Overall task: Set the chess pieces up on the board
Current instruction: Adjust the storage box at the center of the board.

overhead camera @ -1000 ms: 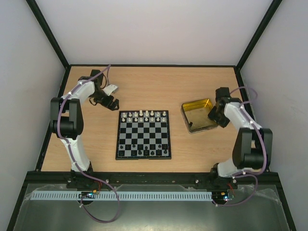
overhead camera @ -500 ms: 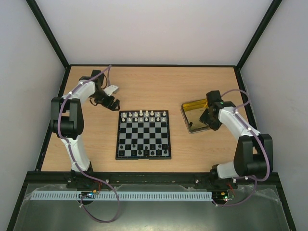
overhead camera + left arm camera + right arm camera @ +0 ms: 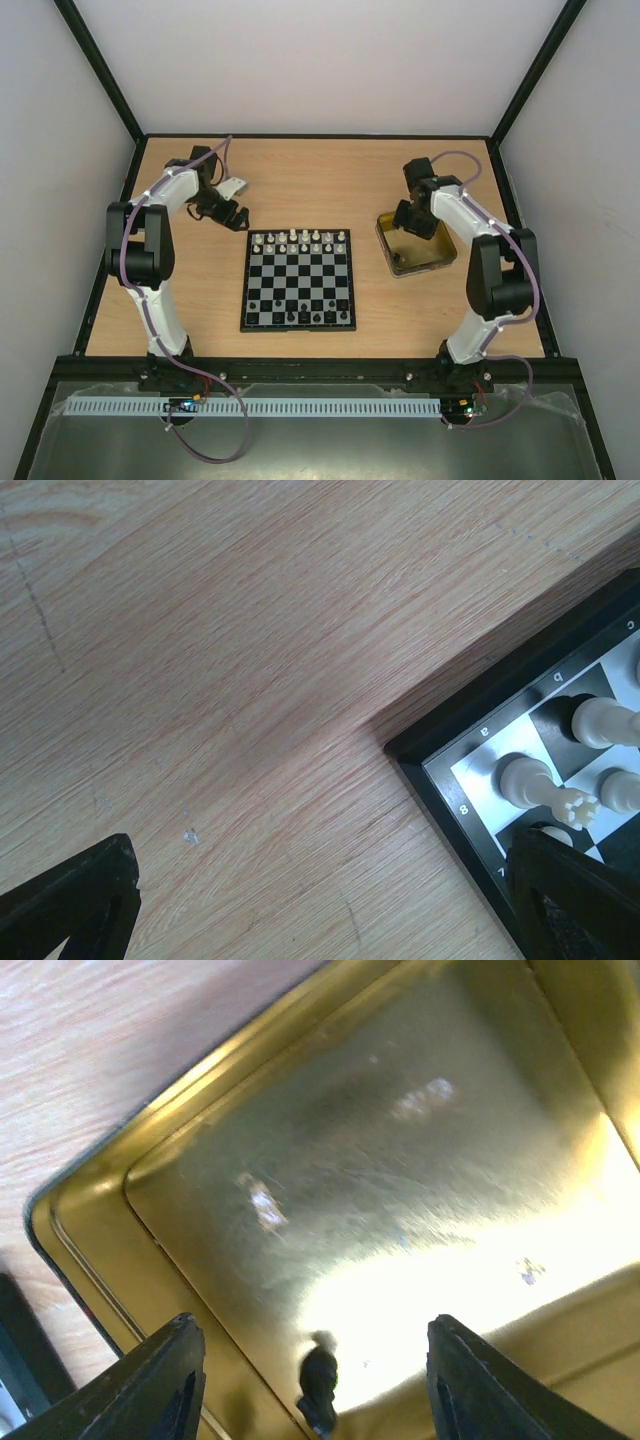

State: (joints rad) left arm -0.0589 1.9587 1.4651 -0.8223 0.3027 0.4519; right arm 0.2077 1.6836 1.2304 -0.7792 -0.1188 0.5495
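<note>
One black chess piece sat against the gold tray's wall, lined up between my right pincer, jaws wide open; I figured straight in. The board lay well left.

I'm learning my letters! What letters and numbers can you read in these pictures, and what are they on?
"a", "b", "c": on the board border, in the left wrist view.
"8", "7": on its adjoining border.
Gold tray: no writing.
Top view: board labels too small to read.
</note>
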